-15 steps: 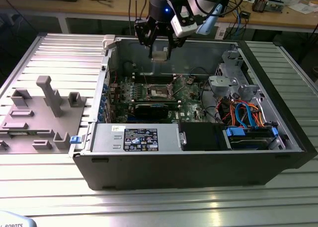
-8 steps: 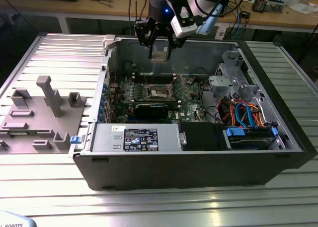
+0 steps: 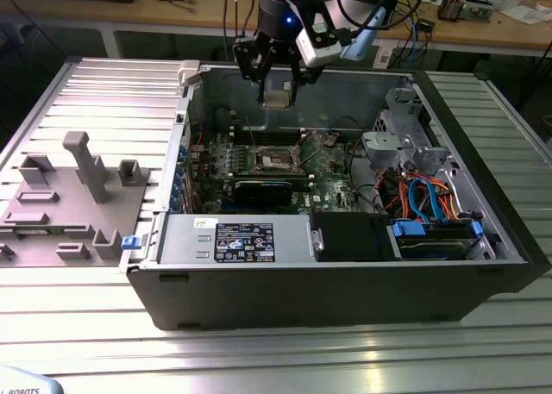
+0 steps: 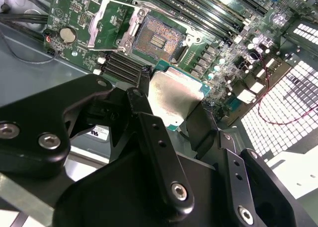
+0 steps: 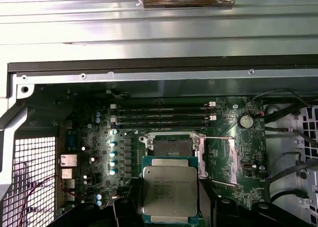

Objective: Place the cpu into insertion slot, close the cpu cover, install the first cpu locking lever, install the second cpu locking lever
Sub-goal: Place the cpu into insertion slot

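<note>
Looking at the exterior view, you've got the gripper (image 3: 277,90) up high over the open computer case (image 3: 345,282), the cpu (image 3: 276,99) pinched in its fingers, with lots of free air above the motherboard (image 3: 332,165). Second wrist view adds the grip itself: fingers (image 4: 201,125) clamped on opposite edges of the cpu, cpu cover (image 4: 112,26) flipped up beside the bare socket (image 4: 159,38). First wrist view shows two thin locking levers (image 5: 221,137) sticking out beside that socket, with the cpu held clear of it.
</note>
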You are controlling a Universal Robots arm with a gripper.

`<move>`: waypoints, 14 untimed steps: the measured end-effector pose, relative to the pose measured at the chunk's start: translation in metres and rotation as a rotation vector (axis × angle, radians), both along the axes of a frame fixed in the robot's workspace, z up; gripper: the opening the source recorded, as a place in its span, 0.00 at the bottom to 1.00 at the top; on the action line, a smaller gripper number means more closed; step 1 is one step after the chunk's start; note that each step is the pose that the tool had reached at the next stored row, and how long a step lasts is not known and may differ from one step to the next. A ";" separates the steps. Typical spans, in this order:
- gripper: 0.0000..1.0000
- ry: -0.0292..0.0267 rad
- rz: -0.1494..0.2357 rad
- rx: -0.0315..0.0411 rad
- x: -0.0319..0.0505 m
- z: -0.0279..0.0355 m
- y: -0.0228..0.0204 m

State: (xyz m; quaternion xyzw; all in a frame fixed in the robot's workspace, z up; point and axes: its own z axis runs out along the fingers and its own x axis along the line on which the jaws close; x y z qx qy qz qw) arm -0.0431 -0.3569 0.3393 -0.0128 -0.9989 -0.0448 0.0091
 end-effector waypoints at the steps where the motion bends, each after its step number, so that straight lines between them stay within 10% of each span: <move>1: 0.54 -0.0001 0.000 0.0000 0.0000 -0.0003 0.0000; 14: 0.54 0.0000 0.000 0.0000 -0.0003 -0.0029 0.0000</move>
